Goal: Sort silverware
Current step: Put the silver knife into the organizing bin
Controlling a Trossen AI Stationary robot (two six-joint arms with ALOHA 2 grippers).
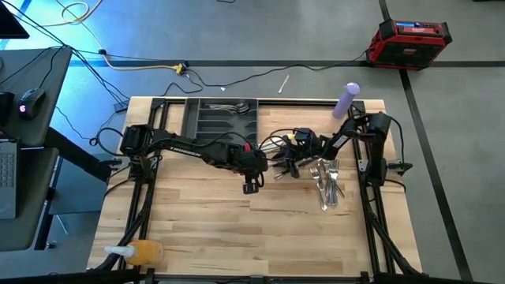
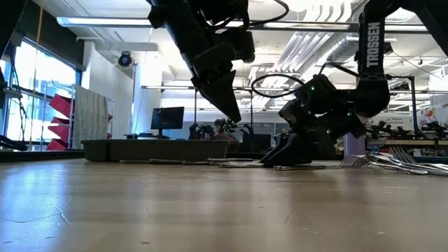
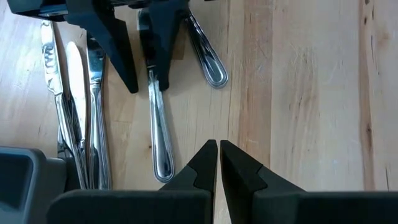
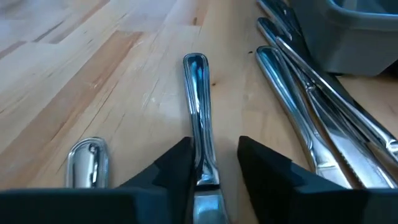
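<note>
We have our right end effector [image 4: 213, 163] down beside the tray [image 1: 193, 117], released astride one utensil handle [image 4: 198, 99] — clamping comes next — left end effector [image 3: 218, 163] clenched, empty.

A grey floor [image 1: 237, 39] strewn with cables surrounds the wooden table [image 1: 205, 229]; tube lights [image 2: 98, 22] line the ceiling.

Front half of surface [image 1: 237, 229]: bare wood, free passage.
3 o'clock: silverware [image 1: 327, 185] heap blocks low passes.
Centre: left gripper [image 1: 251, 188] and right gripper [image 1: 278, 164] close together; little room between them.
12 o'clock: tray [image 1: 221, 118] at back edge; purple cylinder [image 1: 346, 100] upright toward 1 o'clock.
7 o'clock corner: orange bottle [image 1: 138, 252].
</note>
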